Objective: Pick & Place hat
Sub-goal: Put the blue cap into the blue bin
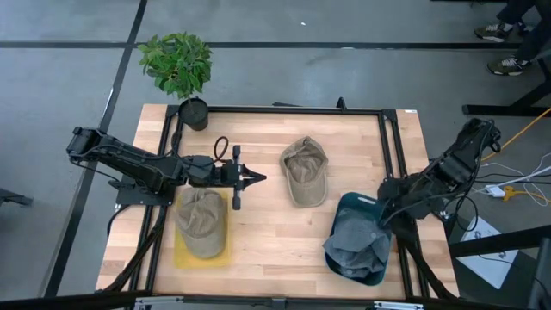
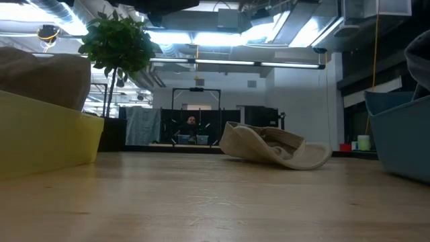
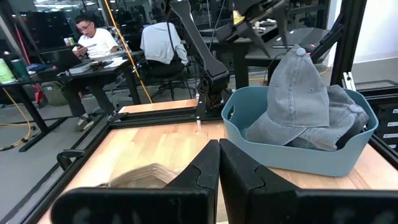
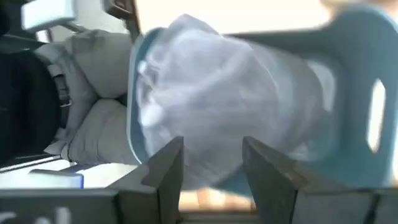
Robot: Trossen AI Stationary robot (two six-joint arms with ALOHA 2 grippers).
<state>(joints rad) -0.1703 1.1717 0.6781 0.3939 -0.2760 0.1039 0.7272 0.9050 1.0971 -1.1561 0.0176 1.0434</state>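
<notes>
Office desks and a seated person (image 3: 93, 42) fill the room behind a pale wooden bench (image 1: 267, 232), a potted plant (image 1: 177, 62) standing at its far corner.

The right gripper (image 1: 385, 215) has its jaws parted, hovering at the rim of the blue bin (image 1: 357, 207); nothing sits between them as far as I can see. Just under and ahead of those jaws a grey hat (image 1: 355, 250) lies piled in the bin. Well off across the bench, the left gripper (image 1: 256, 178) has its jaws pressed shut on nothing. Just ahead of them a tan hat (image 1: 305, 170) lies on the bare wood. Back beside that arm a second tan hat (image 1: 201, 220) rests on a yellow tray (image 1: 184, 255).

The risk, I'd say, is a shallow pinch: soft fabric could slip free, or the jaws could snag the bin wall and drag it along.
</notes>
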